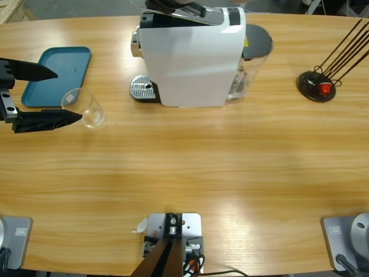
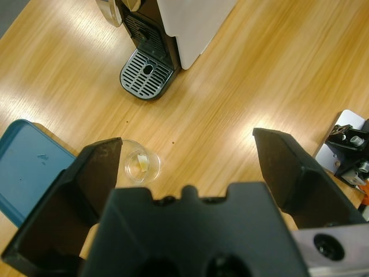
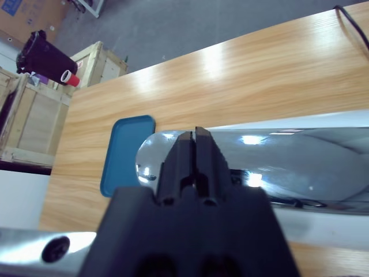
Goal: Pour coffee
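A small clear tumbler [image 1: 87,109] stands on the table left of the white coffee machine [image 1: 190,57]. No coffee shows in the tumbler [image 2: 141,168] or anywhere else. My left gripper [image 1: 68,95] comes in from the left edge, open wide, and the tumbler sits just past its jaw tips, closer to the nearer jaw. In the left wrist view the left gripper [image 2: 187,141] looks down on the glass beside one jaw. My right gripper [image 3: 193,135] is shut, its tips over the machine's chrome lever [image 3: 277,161]. The right gripper [image 1: 173,7] sits on top of the machine.
A blue tray [image 1: 57,75] lies behind the left gripper, at the table's far left. The machine's metal drip grate [image 1: 143,88] faces the tumbler. A black capsule stand [image 1: 316,85] with an orange-red capsule is at the right. Wooden crates [image 3: 34,115] stand beyond the table.
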Robot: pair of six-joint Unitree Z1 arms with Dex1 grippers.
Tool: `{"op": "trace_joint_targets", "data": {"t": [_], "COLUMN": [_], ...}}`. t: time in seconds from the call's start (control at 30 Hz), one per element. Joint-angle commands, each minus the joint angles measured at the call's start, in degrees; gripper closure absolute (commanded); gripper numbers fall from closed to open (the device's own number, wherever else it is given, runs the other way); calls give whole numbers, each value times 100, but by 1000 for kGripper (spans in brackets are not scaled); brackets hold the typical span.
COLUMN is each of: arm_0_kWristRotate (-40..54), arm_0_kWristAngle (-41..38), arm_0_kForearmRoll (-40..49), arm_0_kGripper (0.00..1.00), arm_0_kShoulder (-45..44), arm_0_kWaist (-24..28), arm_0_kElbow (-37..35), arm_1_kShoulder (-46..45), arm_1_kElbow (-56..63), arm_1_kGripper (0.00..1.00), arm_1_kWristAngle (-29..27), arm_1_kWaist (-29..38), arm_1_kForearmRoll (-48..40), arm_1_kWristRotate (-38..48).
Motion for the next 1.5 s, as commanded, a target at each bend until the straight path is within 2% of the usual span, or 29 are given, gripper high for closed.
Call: {"op": "trace_joint_targets", "data": {"t": [0.03, 1.23, 1.37, 1.43, 1.47, 1.5], "arm_0_kWristRotate": [-12, -12, -3, -10, -12, -19], "arm_0_kWristAngle": [-88, -88, -88, -88, -86, -79], "arm_0_kForearmRoll": [66, 15, -11, -22, -31, -53], "arm_0_kGripper": [0, 0, 0, 0, 0, 0], "arm_0_kShoulder": [2, 155, 193, 213, 225, 241], "arm_0_kWaist": [-44, -44, -44, -44, -44, -44], "arm_0_kElbow": [127, 110, 76, 34, 11, -5], "arm_1_kShoulder": [1046, 1478, 1239, 1085, 969, 826], "arm_1_kElbow": [675, 1116, 1093, 1069, 1058, 1041], "arm_1_kGripper": [1000, 1000, 1000, 74, 3, 0], "arm_1_kWristAngle": [428, 470, 185, 110, 113, 126], "arm_1_kWaist": [233, 145, 145, 145, 145, 145], "arm_1_kForearmRoll": [2, 11, 18, 22, 13, 7], "arm_1_kWristRotate": [88, -120, -635, -1046, -1378, -1705]}}
